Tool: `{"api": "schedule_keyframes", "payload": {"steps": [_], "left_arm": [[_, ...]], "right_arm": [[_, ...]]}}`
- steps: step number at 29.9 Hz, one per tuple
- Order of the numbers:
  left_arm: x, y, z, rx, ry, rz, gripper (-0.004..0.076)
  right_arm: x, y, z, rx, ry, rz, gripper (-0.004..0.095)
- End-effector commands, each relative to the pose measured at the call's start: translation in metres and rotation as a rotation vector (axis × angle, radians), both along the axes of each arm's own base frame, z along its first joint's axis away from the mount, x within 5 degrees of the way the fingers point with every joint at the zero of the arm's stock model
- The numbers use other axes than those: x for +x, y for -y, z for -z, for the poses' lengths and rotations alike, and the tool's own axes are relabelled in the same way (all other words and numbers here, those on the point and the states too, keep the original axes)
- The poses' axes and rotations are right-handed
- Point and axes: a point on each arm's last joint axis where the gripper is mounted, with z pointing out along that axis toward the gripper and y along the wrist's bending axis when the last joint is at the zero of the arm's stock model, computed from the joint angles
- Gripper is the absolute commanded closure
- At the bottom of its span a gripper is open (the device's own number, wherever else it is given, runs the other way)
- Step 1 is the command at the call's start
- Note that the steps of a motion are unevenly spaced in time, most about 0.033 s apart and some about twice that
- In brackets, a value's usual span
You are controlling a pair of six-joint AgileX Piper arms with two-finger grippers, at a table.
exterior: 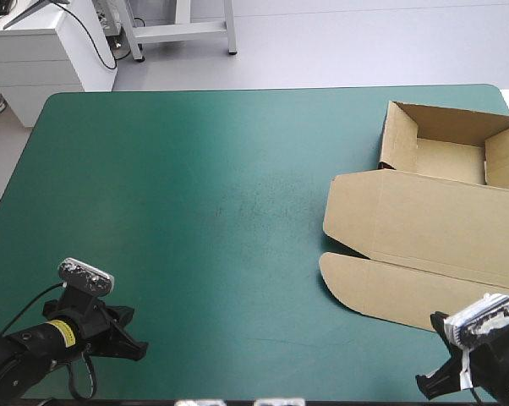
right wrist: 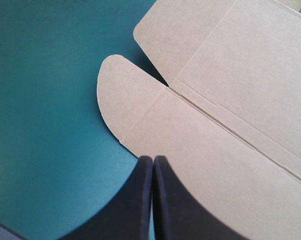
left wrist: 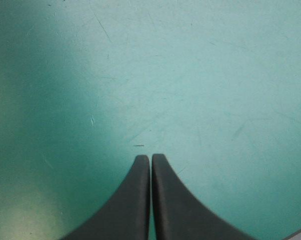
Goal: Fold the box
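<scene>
While the brown cardboard box point(exterior: 424, 228), an open tray with lid flat, is seen at the high view's right on the teal-green tabletop point(exterior: 195, 211), both black-fingered hands are closed and empty: left hand point(left wrist: 150, 157) at lower left, right hand point(right wrist: 153, 159) by the lid's rounded flap point(right wrist: 120, 95). Nudged, the light board could be slid off the right edge.

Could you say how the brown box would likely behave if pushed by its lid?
The box is thin creased board, so it probably folds at the creases rather than staying stiff. Empty and light-looking, it would likely slide on the teal-green cover.
</scene>
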Motion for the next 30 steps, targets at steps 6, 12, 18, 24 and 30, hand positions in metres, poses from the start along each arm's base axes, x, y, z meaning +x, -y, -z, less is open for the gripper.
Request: {"api": "schedule_keyframes", "payload": {"steps": [6, 12, 18, 24, 30], "left_arm": [[0.001, 0.003, 0.008, 0.02, 0.032, 0.072, 0.0731], [-0.002, 0.006, 0.019, 0.005, -0.012, 0.106, 0.0731], [-0.004, 0.007, 0.025, 0.003, -0.031, 0.133, 0.0731], [-0.006, 0.007, 0.025, 0.008, -0.052, 0.135, 0.0731], [-0.011, 0.005, 0.031, 0.039, -0.125, 0.147, 0.0731]], "right_arm": [[-0.006, -0.001, 0.023, 0.047, 0.024, 0.014, 0.0924], [0.001, -0.001, 0.043, 0.043, -0.04, 0.016, 0.0923], [0.007, -0.001, 0.058, 0.046, -0.06, 0.027, 0.0923], [0.007, -0.001, 0.058, 0.043, -0.052, 0.032, 0.0923], [0.007, 0.0, 0.059, 0.039, -0.053, 0.033, 0.0923]]}}
